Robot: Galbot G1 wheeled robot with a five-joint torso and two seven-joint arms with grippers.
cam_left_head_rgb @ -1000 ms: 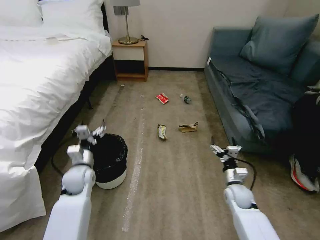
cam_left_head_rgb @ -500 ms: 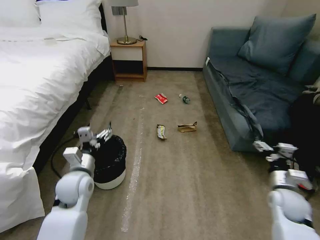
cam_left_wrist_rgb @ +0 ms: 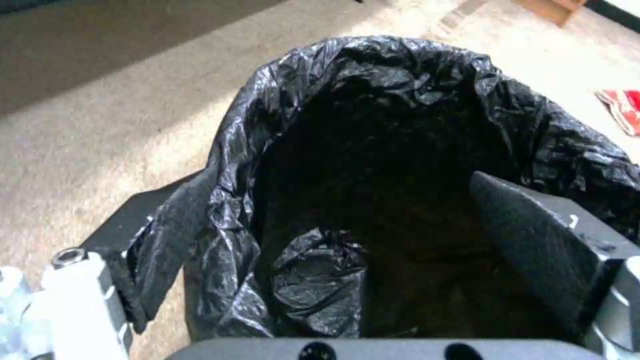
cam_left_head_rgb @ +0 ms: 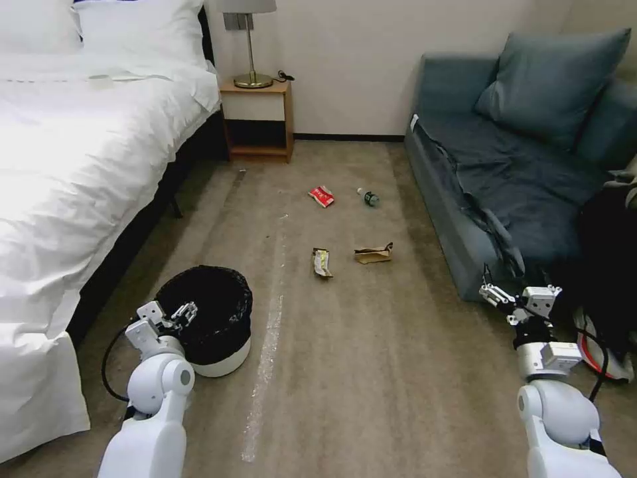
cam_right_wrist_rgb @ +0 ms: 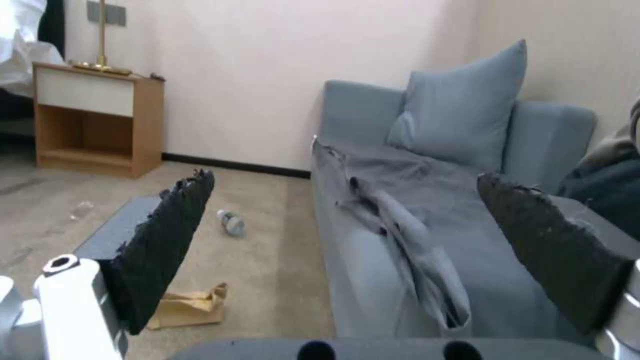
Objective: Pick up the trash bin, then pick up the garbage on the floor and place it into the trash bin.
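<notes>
Your left claw (cam_left_head_rgb: 178, 314) sat wide at the rim of the trash bin (cam_left_head_rgb: 211, 317), one finger (cam_left_wrist_rgb: 533, 240) inside the black bag and one outside. The bin stood on the floor by the bed (cam_left_head_rgb: 79, 153). Your right claw (cam_left_head_rgb: 505, 297) was wide and held nothing, near the sofa (cam_left_head_rgb: 504, 179). The garbage (cam_left_head_rgb: 322, 261) lay on the carpet ahead.

Trash bin (cam_left_head_rgb: 211, 317): small round white container, upright on the carpet near the bed, lined with a crinkly black bag folded over its rim. Garbage, well apart from the bin: red snack packet (cam_left_head_rgb: 322, 196) and small clear bottle (cam_left_head_rgb: 369, 197) lying on its side, farther off; yellow-silver wrapper (cam_left_head_rgb: 322, 261) and crumpled brown paper bag (cam_left_head_rgb: 373, 253), nearer, lying side by side.
</notes>
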